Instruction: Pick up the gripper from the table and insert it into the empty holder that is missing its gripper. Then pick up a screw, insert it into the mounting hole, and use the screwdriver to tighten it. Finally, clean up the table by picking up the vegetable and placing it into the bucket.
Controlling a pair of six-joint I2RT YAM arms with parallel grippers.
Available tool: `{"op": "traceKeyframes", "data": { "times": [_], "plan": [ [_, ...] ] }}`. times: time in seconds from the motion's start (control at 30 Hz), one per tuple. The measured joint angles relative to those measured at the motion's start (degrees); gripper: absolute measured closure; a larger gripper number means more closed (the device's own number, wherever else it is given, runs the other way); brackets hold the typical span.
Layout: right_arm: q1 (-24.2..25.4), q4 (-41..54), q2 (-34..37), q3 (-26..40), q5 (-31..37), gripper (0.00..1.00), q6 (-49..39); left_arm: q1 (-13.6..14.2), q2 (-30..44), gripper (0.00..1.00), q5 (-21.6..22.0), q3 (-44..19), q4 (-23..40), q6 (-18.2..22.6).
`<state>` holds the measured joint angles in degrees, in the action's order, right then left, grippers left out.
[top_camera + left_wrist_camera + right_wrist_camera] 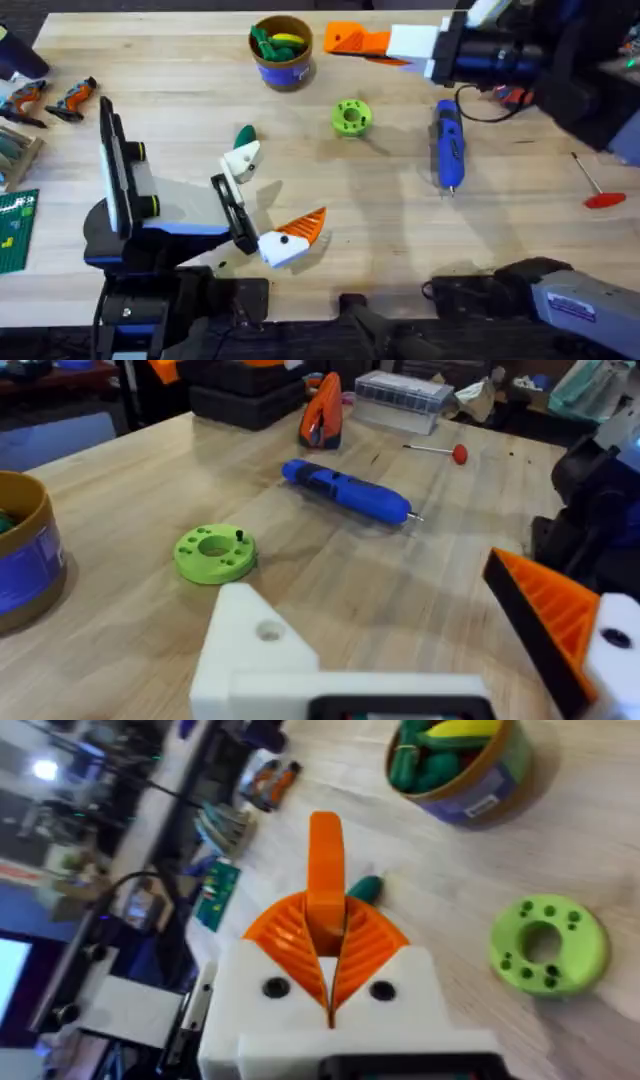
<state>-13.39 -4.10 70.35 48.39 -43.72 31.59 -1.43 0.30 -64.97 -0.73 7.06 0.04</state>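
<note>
Overhead, I am finding no writing I can read: the pale label on the small round blue bucket with the tan rim (282, 52) is too small. It is standing at the far side of the pale wooden plank table (400, 230), holding green and yellow toys. My right claw (352, 40) is reaching in from the right just beside it, pinching the small orange wedge-shaped plastic gripper tip (340, 38). My left claw (268, 200) is hovering spread above the table. Its bare white blocky plastic holder (243, 160) is just beside the small dark green oval toy vegetable (245, 133). The stubby blue powered screwdriver (448, 147) is lying to the right of the lime-green round disc (351, 117).

From my left wrist, the holder (260, 650) is pointing toward the disc (215, 552) and the screwdriver (345, 490). A cluttered room is showing beyond the table edge.

From my right wrist, my ribbed orange pads (290, 935) are pressing together on the gripper tip (325, 850). Beyond it the vegetable (365, 888) is lying on the wood and the bucket (470, 775) is standing; its label stays unreadable.
</note>
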Motion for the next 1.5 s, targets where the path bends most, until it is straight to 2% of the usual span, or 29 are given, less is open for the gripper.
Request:
{"op": "traceKeyframes", "data": {
  "times": [0.37, 0.5, 0.53, 0.63, 1.07, 1.5],
  "plan": [
    [1.7, -24.5, 0.8, -10.5, -13.7, 0.989, 12.6, 0.0, 0.0, 0.015, 0.0, 0.0, 0.0, 0.0],
    [1.7, -34.0, 4.0, -12.8, -17.2, 0.989, 18.0, 0.0, 0.0, 0.015, 0.0, 0.0, 0.0, 0.0],
    [1.7, -39.9, 6.8, -13.7, -19.6, 0.989, 22.1, 0.0, 0.0, 0.015, 0.0, 0.0, 0.0, 0.0],
    [1.7, -44.4, 9.5, -13.8, -21.9, 0.989, 25.8, 0.0, 0.0, 0.015, 0.0, 0.0, 0.0, 0.0],
    [-1.3, -57.7, 21.9, -14.4, -32.1, 0.989, 37.2, 0.0, 0.0, 0.015, 0.0, 0.0, 0.0, 0.0],
    [-5.3, -58.3, 27.0, -14.4, -39.1, 0.989, 40.4, 0.0, 0.0, 0.015, 0.0, 0.0, 0.0, 0.0]
  ]
}}
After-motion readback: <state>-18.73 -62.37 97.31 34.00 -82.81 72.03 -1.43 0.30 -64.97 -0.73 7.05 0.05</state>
